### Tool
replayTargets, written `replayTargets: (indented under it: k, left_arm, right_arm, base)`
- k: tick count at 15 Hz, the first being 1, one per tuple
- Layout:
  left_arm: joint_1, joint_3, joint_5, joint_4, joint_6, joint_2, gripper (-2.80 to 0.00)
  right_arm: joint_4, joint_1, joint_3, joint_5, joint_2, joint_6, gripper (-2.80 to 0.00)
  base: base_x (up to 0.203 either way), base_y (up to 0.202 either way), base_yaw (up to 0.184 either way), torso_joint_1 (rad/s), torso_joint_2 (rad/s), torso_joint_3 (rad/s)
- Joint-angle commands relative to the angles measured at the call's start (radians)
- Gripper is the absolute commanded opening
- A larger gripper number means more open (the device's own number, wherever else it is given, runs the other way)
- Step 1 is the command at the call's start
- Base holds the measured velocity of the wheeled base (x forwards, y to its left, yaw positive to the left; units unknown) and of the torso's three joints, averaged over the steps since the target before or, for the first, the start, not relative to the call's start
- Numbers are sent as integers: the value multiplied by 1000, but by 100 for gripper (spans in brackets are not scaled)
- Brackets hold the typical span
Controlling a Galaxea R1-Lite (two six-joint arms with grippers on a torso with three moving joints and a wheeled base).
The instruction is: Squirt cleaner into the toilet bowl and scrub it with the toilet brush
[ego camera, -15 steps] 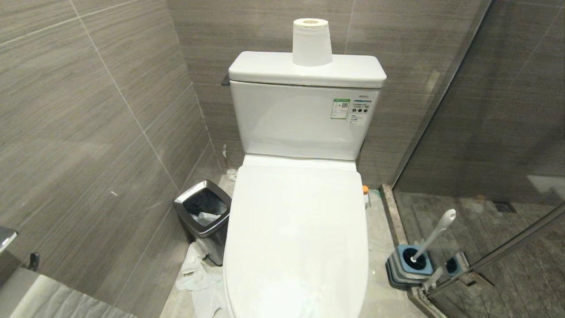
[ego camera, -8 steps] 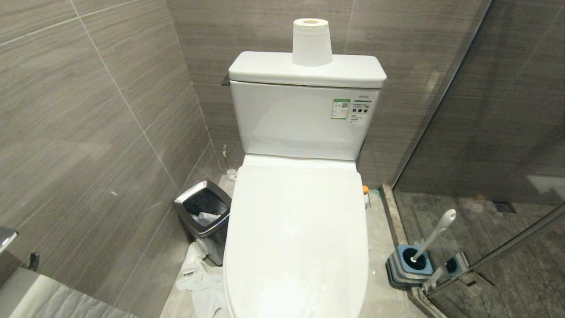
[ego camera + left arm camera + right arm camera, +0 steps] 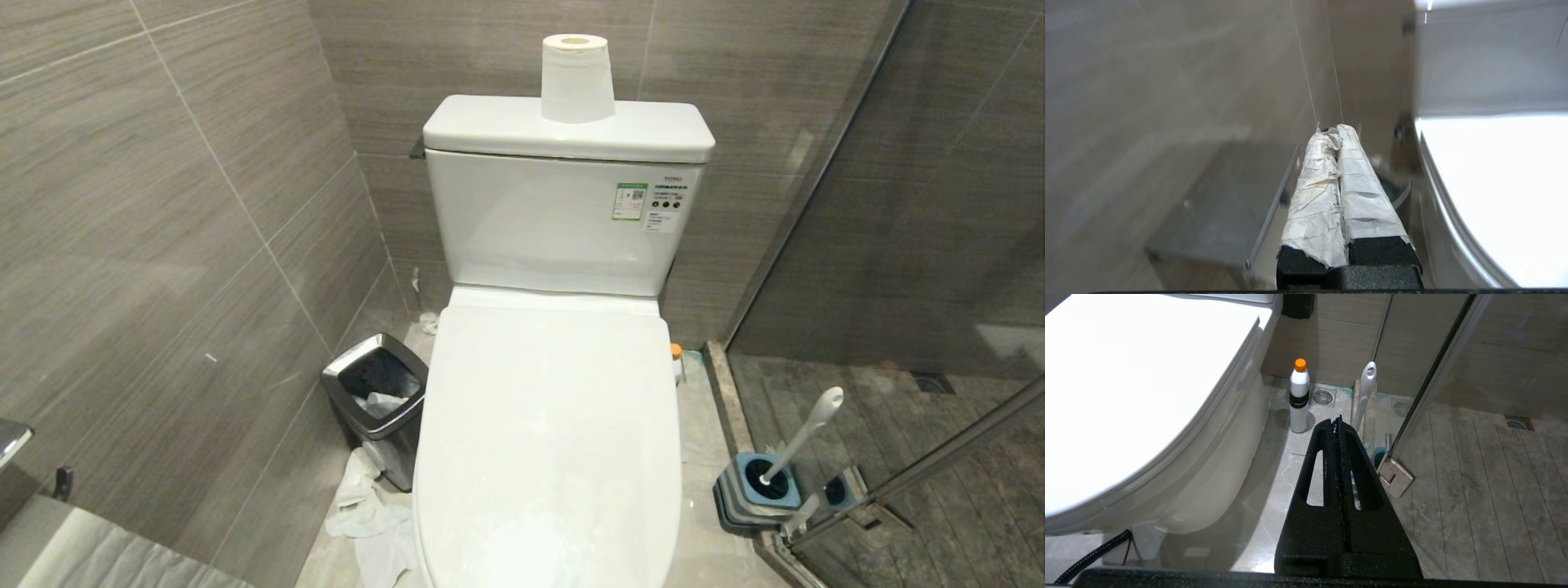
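The white toilet [image 3: 547, 425] has its lid down, so the toilet bowl is hidden. On the floor to its right stands the cleaner bottle [image 3: 1299, 396], white with an orange cap [image 3: 676, 351]. The toilet brush [image 3: 804, 433] leans in its blue-and-grey holder [image 3: 759, 490] by the glass door. My right gripper [image 3: 1336, 420] is shut and empty, low beside the toilet, pointing toward the bottle and the brush handle [image 3: 1365, 392]. My left gripper [image 3: 1335, 130], its fingers wrapped in white tape, is shut and empty, left of the toilet lid [image 3: 1494, 183]. Neither arm shows in the head view.
A steel-rimmed black bin [image 3: 375, 384] stands left of the toilet with crumpled tissue [image 3: 367, 514] on the floor before it. A paper roll [image 3: 576, 77] sits on the tank. The glass shower door [image 3: 898, 245] and its hinge [image 3: 1396, 475] bound the right side.
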Motion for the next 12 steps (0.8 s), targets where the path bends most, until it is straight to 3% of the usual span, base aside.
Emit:
replayTargets:
  k: [1,4,5,12]
  left_arm:
    - [0,46,-9,-166,15,-8,-280]
    - [0,221,-22,-511,105,-8,-280]
    - [0,246,-20,-561,135,-8,-280]
    - [0,181,-5,-568,102,-8,-280]
  right_arm:
    - [0,0,12,1,-1,0,-280]
    - [0,0,12,1,-1,0,-280]
    - [0,0,12,1,-1,0,-280]
    - [0,0,12,1,-1,0,-280]
  base:
    - [0,0,0,0,0,0]
    - [0,0,0,0,0,0]
    - [0,0,0,0,0,0]
    - [0,0,0,0,0,0]
